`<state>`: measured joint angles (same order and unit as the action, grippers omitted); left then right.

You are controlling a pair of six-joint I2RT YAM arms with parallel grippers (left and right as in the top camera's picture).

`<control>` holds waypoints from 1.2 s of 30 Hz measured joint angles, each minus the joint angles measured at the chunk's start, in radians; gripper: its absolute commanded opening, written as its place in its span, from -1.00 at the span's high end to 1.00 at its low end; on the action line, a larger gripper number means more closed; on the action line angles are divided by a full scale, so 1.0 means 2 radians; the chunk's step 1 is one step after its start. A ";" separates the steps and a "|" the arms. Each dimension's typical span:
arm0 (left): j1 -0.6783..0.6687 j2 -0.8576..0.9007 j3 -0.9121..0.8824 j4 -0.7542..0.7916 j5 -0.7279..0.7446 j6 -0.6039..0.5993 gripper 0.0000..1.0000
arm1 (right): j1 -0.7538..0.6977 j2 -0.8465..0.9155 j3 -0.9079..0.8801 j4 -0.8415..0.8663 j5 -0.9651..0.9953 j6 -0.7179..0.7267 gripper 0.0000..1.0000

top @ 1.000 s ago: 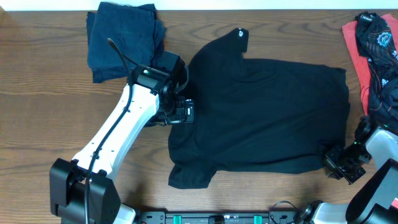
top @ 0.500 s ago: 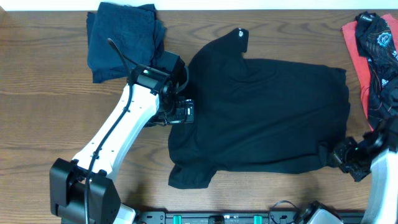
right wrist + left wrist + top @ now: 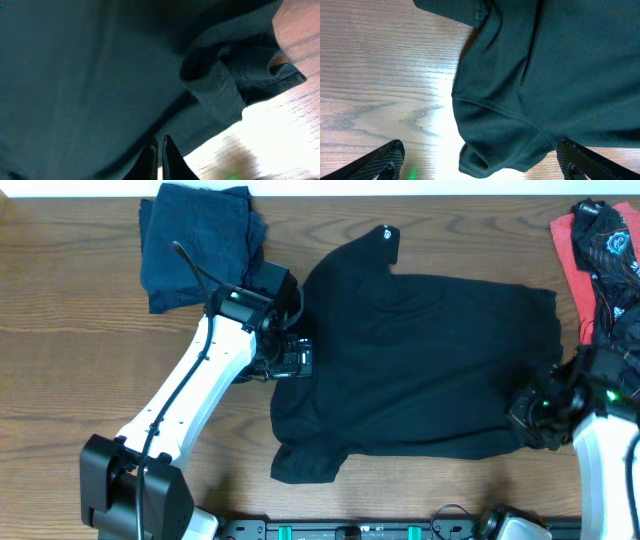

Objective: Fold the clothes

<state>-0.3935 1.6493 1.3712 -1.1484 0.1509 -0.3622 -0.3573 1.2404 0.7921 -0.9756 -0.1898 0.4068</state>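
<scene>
A black T-shirt (image 3: 430, 360) lies spread across the middle of the table, a small white logo on the end of its back sleeve. My left gripper (image 3: 292, 360) is open at the shirt's left edge. In the left wrist view a bunched fold of the shirt (image 3: 520, 100) lies between the wide-apart jaws (image 3: 480, 167). My right gripper (image 3: 535, 412) is at the shirt's lower right corner. In the right wrist view its fingers (image 3: 159, 157) are pressed together above the shirt fabric (image 3: 100, 75), with a rolled hem beside them.
A folded dark navy shirt (image 3: 200, 240) lies at the back left. A pile of coral-red and black clothes (image 3: 605, 270) sits at the right edge. Bare wood table (image 3: 70, 360) shows on the left and along the front.
My right arm has moved up and inward over the shirt's lower right corner, and the corner has bunched slightly. The left arm has not moved.
</scene>
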 measured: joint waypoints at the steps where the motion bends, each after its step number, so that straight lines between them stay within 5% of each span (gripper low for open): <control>1: 0.000 0.000 0.000 -0.001 0.000 0.000 -0.97 | 0.001 0.017 0.000 0.002 0.003 0.002 0.96; 14: 0.000 0.000 0.000 -0.005 0.000 0.000 -0.97 | -0.002 0.153 -0.001 0.039 0.072 0.033 0.92; 36: 0.000 0.000 0.000 -0.006 0.000 0.000 -0.97 | -0.138 0.182 -0.008 0.051 0.133 0.045 0.91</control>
<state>-0.3935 1.6493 1.3712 -1.1610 0.1509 -0.3614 -0.6342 1.6047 0.7757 -0.8726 0.0753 0.4973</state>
